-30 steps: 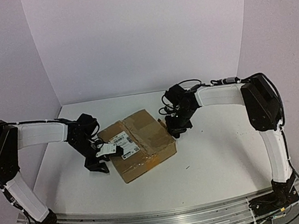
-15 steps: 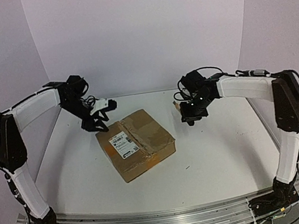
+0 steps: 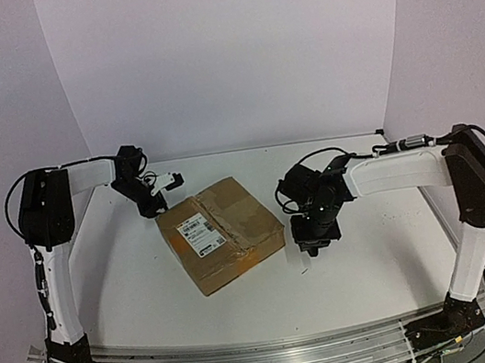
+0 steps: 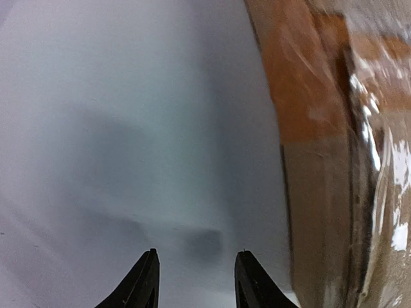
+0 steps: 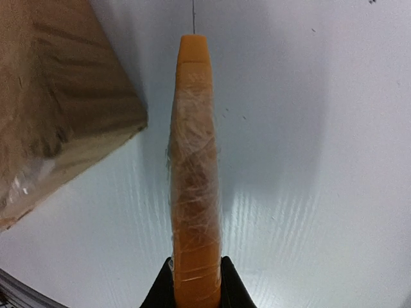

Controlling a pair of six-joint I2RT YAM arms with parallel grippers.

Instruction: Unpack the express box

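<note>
The express box, a flat brown carton with a white label and orange tape, lies mid-table. My left gripper hangs just beyond its far left corner, off the box. In the left wrist view the gripper is open and empty over bare table, with the taped side of the box to its right. My right gripper is beside the box's right edge. In the right wrist view it is shut on an orange utility knife wrapped in clear film, which points down at the table near the box's corner.
White walls close in the table at the back and on both sides. The metal rail with the arm bases runs along the near edge.
My left gripper left the box's left side and now sits low by its far left corner. My right gripper moved along the box's right edge, nearer me.
</note>
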